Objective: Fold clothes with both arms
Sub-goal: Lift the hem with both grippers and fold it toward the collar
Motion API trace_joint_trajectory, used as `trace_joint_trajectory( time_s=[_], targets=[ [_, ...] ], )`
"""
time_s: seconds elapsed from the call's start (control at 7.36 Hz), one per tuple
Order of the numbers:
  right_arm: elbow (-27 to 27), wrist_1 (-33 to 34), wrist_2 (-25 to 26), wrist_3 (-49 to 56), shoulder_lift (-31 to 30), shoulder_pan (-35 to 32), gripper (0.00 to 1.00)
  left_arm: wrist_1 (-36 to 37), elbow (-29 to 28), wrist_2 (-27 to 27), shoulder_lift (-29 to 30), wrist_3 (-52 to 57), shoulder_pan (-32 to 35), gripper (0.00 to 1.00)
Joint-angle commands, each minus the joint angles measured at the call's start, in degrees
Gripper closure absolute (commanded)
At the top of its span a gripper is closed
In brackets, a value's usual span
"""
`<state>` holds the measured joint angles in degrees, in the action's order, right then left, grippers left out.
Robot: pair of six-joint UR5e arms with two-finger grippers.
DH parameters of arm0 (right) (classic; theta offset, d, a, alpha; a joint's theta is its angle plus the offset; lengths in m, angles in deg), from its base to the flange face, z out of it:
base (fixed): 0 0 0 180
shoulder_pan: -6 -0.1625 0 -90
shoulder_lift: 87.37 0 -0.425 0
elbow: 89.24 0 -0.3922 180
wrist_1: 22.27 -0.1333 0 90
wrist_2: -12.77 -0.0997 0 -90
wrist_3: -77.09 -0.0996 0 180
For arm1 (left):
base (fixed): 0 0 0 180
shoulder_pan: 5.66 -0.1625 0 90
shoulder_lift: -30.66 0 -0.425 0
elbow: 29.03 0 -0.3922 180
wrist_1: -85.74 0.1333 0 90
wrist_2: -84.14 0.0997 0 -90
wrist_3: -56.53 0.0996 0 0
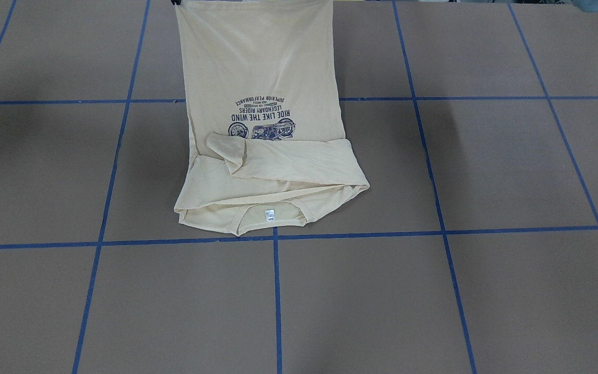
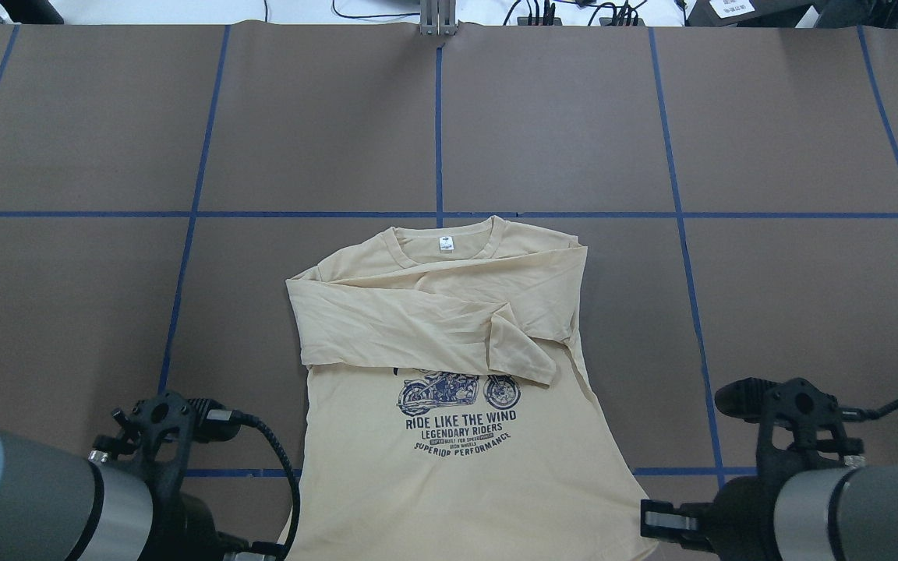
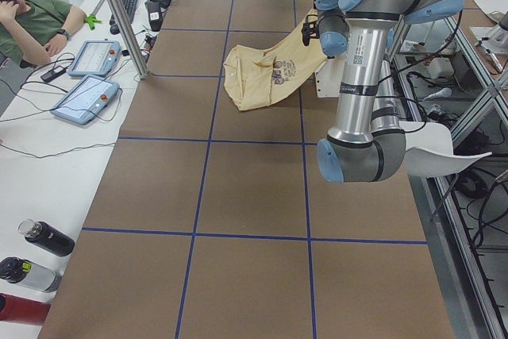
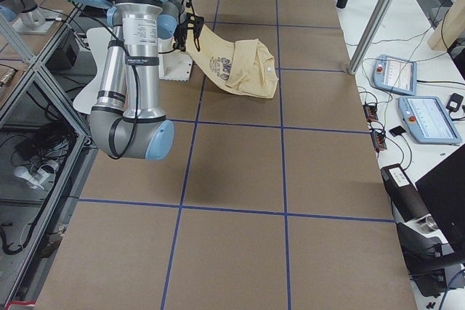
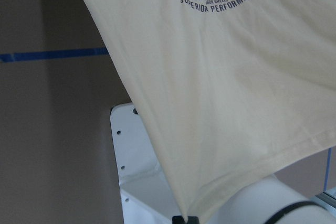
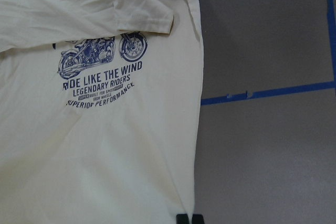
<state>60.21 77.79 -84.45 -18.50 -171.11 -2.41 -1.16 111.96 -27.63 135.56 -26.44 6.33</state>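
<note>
Seemingly, left claw and right claw each pinch the T-shirt hem.

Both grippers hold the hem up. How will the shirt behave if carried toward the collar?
Likely floppy: the T-shirt drapes from the left gripper and right gripper down to the table. Its folded sleeves lie loose and may shift. Probably light: corner pinches alone hold it.

Brown table with blue tape lines, cream T-shirt partly on it.
</note>
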Motion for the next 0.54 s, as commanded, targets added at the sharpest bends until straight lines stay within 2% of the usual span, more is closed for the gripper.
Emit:
trace_joint_trajectory(
  time_s=[0.0,0.14,0.41],
  targets=[
    [-17.4,0.2,-0.1,0.8,11.6,-9.6,1.00,1.0,-12.9,7.2,7.5,1.5,6.2,1.00],
    [-20.9,-0.1,-0.1,1.8,12.5,-13.9,1.00,1.2,-17.7,8.1,9.9,5.4,10.3,1.00],
    [-21.1,-0.2,-1.3,6.0,13.3,-23.5,1.00,1.2,-18.8,8.2,10.0,12.1,20.0,1.00]
  ],
)
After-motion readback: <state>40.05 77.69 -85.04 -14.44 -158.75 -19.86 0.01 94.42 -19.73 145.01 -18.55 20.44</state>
